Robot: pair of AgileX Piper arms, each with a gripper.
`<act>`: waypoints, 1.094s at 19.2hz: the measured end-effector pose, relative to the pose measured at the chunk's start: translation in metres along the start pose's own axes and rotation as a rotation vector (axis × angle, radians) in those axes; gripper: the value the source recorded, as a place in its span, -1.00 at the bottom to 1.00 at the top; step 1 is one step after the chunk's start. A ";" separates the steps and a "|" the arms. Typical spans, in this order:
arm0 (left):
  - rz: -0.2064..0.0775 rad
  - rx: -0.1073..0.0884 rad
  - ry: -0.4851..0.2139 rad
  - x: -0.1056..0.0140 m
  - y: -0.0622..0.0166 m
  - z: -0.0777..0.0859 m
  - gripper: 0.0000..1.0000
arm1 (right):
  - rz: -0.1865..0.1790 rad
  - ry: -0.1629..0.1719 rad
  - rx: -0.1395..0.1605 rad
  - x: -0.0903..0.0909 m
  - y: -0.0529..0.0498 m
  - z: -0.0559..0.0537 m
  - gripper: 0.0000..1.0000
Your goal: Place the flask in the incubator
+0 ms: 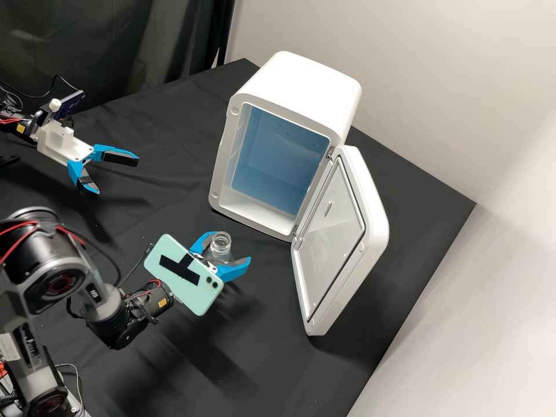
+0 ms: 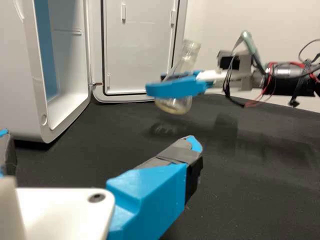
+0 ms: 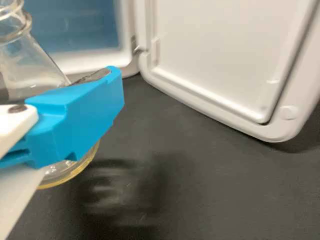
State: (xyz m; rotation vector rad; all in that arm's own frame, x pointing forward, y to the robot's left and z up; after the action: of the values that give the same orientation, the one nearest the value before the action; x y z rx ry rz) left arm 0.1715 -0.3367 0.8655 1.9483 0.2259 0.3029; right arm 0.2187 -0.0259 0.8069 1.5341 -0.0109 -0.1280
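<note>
A clear glass flask with a yellowish tint at its base hangs tilted just above the black bench, in front of the incubator's opening. My right gripper is shut on the flask's body. In the right wrist view the flask sits against one blue finger. The left wrist view shows that flask held off the bench. The white incubator has a blue inside, and its door is swung wide open to the right. My left gripper hovers open and holds nothing, far left of the incubator.
A mint-green phone is strapped on the right arm's wrist. The bench's right edge lies close behind the open door, with a white wall beyond. A black curtain hangs at the back left.
</note>
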 end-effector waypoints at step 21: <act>0.007 -0.003 0.019 -0.001 0.0013 -0.004 1.00 | 0.104 0.142 0.088 -0.013 0.028 -0.025 -1.00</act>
State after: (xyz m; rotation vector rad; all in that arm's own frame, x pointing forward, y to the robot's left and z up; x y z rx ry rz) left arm 0.1691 -0.3343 0.8680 1.9446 0.2309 0.3266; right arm 0.2097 0.0009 0.8348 1.6239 0.0169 0.0646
